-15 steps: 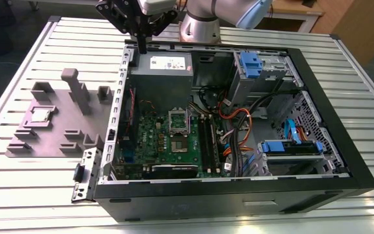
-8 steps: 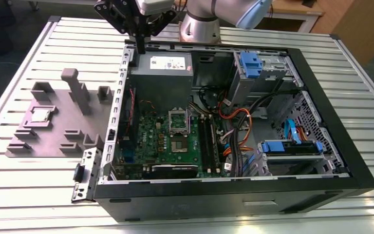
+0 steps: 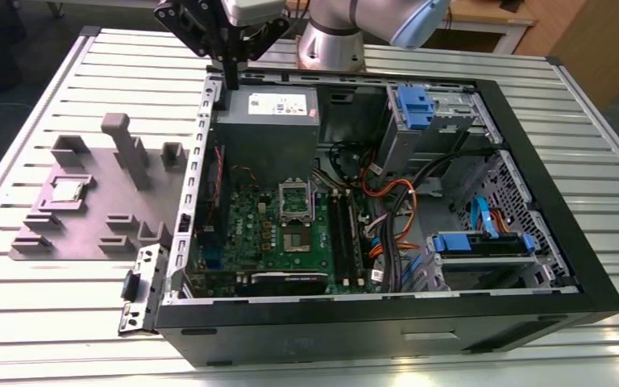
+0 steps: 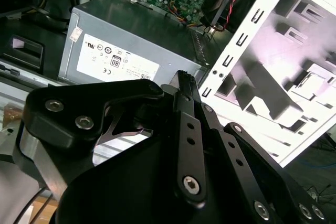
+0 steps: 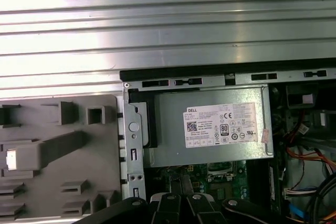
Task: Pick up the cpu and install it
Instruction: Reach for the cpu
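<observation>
The cpu [image 3: 68,191] is a small silver square lying flat in a recess of the gray fixture tray [image 3: 89,230], at the exterior view's left of the open computer case [image 3: 567,266]. My gripper [image 3: 229,79] hangs over the case's back corner, above the rim next to the gray power supply [image 3: 267,121], far from the cpu. Its black fingers [image 4: 184,85] are pressed together with nothing between them. Inside the case, the silver socket frame [image 3: 294,197] stands on the green motherboard [image 3: 277,242]. In the first wrist view the gripper [image 5: 180,192] points at the power supply [image 5: 210,127].
The case and tray rest on a slatted metal table [image 3: 30,306]. A tall post [image 3: 122,145] and several low blocks rise from the tray. Orange and black cables [image 3: 390,210], blue drive caddies [image 3: 482,242] and a drive cage crowd the case's other half.
</observation>
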{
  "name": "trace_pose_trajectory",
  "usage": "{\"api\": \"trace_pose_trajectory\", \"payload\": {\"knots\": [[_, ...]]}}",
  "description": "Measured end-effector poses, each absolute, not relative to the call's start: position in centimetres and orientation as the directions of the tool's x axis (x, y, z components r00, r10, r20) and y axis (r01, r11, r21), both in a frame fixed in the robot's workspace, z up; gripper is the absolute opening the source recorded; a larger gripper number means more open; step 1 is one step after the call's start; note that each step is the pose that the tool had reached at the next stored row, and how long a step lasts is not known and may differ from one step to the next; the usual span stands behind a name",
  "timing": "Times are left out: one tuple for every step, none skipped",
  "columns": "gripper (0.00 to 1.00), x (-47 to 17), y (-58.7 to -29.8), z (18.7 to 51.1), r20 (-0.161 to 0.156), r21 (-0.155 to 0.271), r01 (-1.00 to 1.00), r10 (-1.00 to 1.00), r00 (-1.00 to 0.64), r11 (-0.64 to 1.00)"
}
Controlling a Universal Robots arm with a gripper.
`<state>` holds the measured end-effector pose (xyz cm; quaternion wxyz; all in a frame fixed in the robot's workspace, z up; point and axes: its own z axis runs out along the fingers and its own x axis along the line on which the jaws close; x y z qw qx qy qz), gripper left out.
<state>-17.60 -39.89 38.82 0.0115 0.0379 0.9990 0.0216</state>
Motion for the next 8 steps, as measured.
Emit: {"api": "trace_pose_trajectory", "payload": {"knots": [[0.11,-17.63,-39.89,38.80,-0.021,0.044,0.075,0.076,-0.997,0.996],[0.11,-17.66,-39.89,38.79,-0.021,0.044,0.075,0.076,-0.997,0.996],[0.11,-17.70,-39.89,38.77,-0.021,0.044,0.075,0.076,-0.997,0.996],[0.11,-17.74,-39.89,38.77,-0.021,0.044,0.075,0.076,-0.997,0.996],[0.11,-17.77,-39.89,38.76,-0.021,0.044,0.075,0.076,-0.997,0.996],[0.11,-17.80,-39.89,38.75,-0.020,0.044,0.075,0.076,-0.997,0.996],[0.11,-17.84,-39.89,38.74,-0.020,0.044,0.075,0.076,-0.997,0.996],[0.11,-17.88,-39.89,38.72,-0.020,0.044,0.075,0.076,-0.997,0.996]]}}
